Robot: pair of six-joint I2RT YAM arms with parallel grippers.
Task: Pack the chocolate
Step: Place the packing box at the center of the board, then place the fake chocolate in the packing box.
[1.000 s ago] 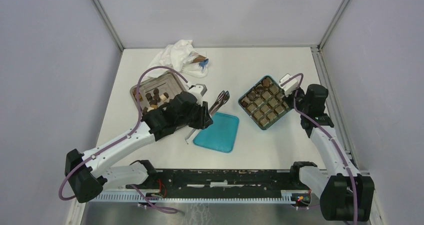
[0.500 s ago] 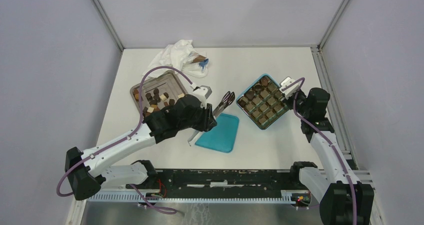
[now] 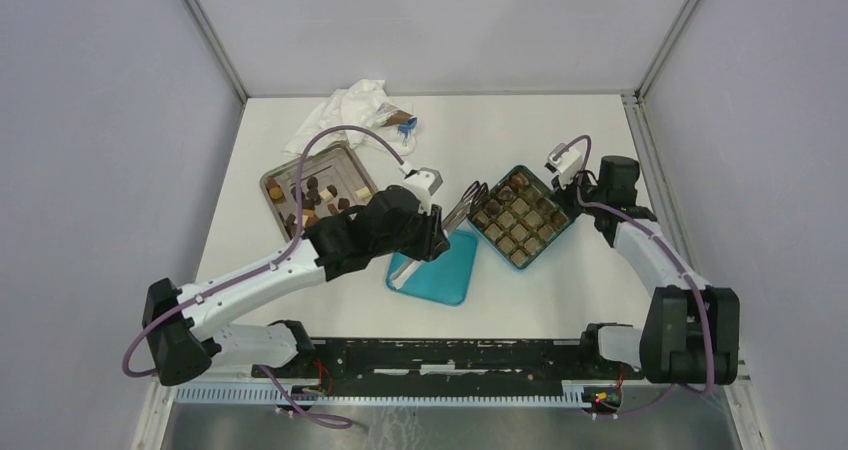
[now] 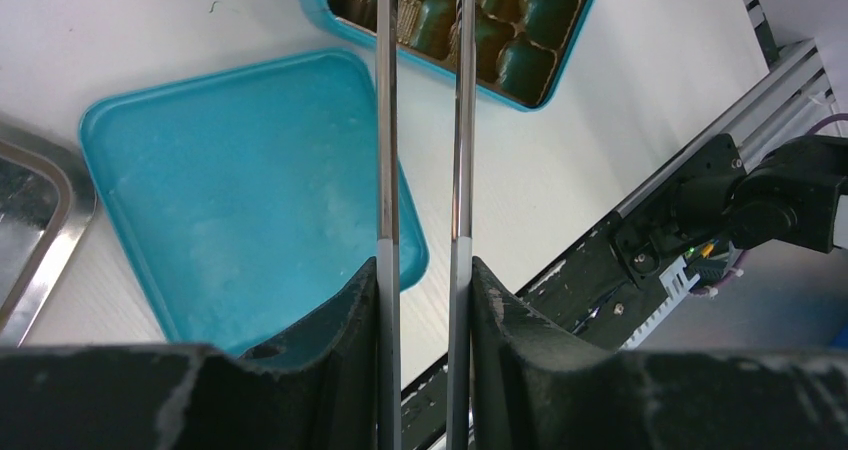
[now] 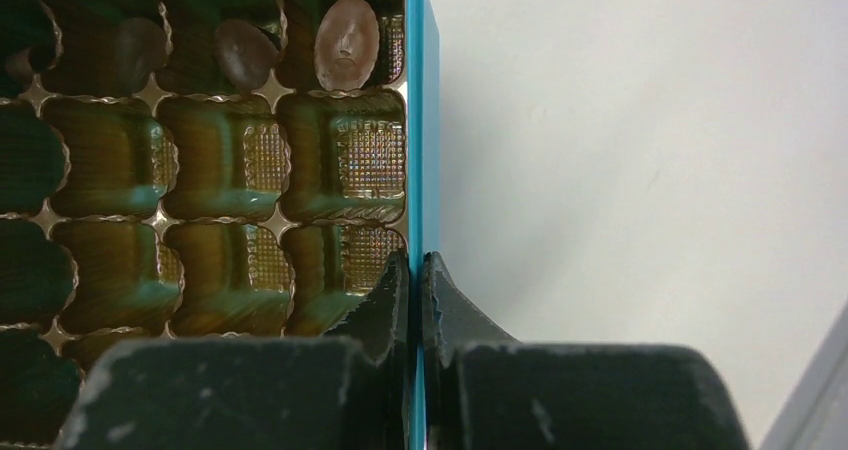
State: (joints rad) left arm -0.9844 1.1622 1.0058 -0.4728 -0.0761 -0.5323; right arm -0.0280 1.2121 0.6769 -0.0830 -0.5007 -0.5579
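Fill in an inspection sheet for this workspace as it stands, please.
Surface: white table, no spills seen.
Job's things: teal box holds at least three chocolates in one row, neighbouring cups empty; loose chocolates on metal tray; teal lid beside box.
Clutter: crumpled white cloth or bag at the back.
Grippers: left gripper jaws shut on metal tongs, tips over the box; right gripper jaws shut on box wall.
Cables: purple cable arches over the tray.
Surroundings: grey walls; nothing else seen.

Grey walls [image 3: 100, 120] stand left, behind and right of the white table [image 3: 560, 300]; a black rail [image 3: 450, 355] lines its near edge.
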